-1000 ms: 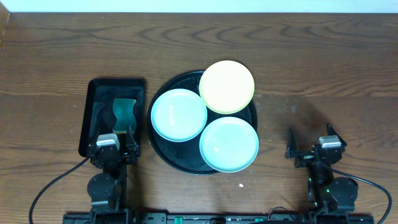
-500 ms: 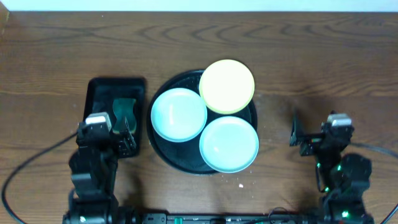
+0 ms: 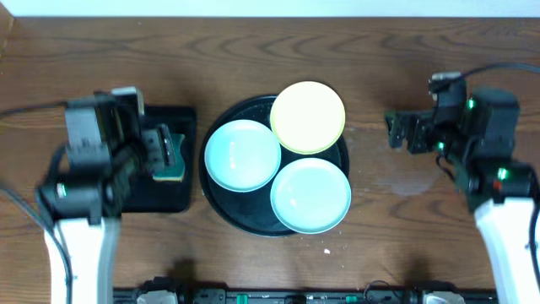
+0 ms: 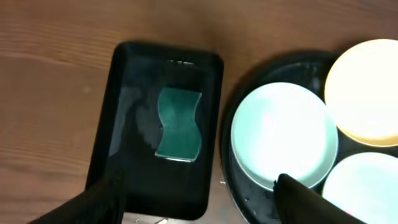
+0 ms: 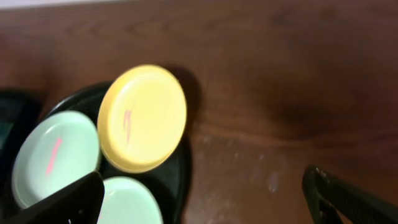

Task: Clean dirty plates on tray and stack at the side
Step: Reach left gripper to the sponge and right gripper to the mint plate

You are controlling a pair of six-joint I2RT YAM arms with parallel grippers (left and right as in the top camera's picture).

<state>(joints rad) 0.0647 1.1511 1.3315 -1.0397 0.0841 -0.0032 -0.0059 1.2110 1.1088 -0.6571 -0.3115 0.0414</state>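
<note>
1. Since the earlier view both arms have swung up and away from the near edge of the table (image 3: 422, 51). The left gripper (image 3: 164, 152) now hangs over the rectangular black tray (image 3: 186, 190). The right gripper (image 3: 403, 131) is out to the right of the round black tray (image 3: 221, 211), level with the yellow plate (image 3: 308, 117). The three plates have not shifted.
2. The left gripper's fingers are spread wide and hold nothing. In its wrist view one dark tip shows over the near part of the rectangular tray, the other over the near edge of the left mint plate (image 3: 243, 155).
3. The right gripper's fingers are also wide apart and empty, and the gripper is over bare wood.
4. All three plates lie on the round tray, crowded together with their rims meeting.
   - The yellow plate is at the far right and overhangs the rim.
   - The left mint plate is on the left side.
   - The near mint plate (image 3: 310, 195) is at the near right, its edge reaching over the rim.
5. The right wrist view shows a pink smear on the yellow plate and another on the left mint plate.
6. A green sponge (image 4: 179, 123) lies flat in the rectangular tray, which sits just beside the round tray on its left.
7. A small white crumb (image 3: 327, 250) lies on the table near the round tray's near edge.
</note>
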